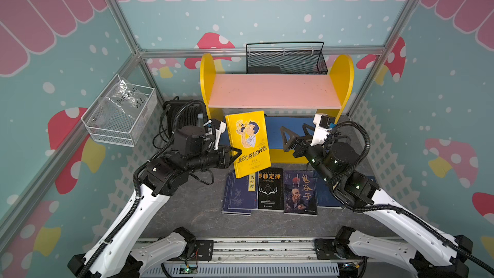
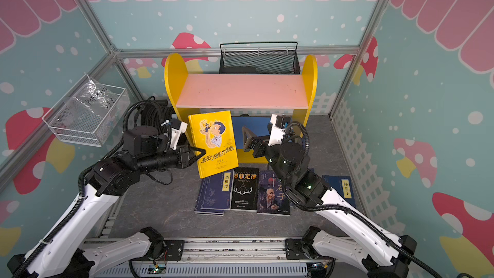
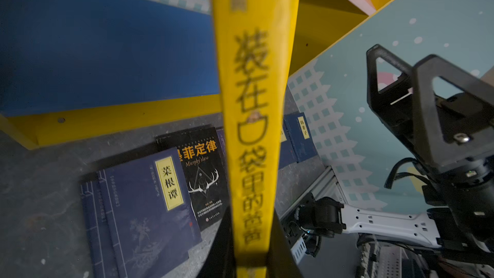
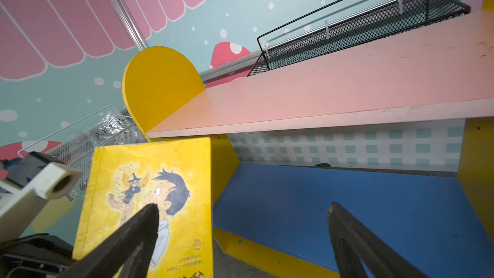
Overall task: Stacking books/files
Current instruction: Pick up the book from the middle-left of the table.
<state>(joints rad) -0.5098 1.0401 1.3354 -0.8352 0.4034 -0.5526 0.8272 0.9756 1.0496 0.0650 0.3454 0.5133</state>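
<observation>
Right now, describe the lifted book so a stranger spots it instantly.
Find the pink-topped yellow shelf. In front of it, the left end effector holds a book in the air. The other books lie flat and dark; this one is bright yellow.

The yellow book (image 1: 248, 143) read 装在口袋里的爸爸 on cover and spine, the black book (image 1: 270, 189) 墨菲定律 — "Murphy's law" — the purple book (image 1: 300, 193) 鬼谷子, the left navy book (image 1: 238, 196) 菜根谭 and the right navy book (image 2: 344, 191) 韩非子.

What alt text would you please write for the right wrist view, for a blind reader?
The open right gripper points at a blue lower shelf board, beside an upright yellow book with a cartoon boy on it. Above are the pink top board and, behind, a black mesh basket.
</observation>
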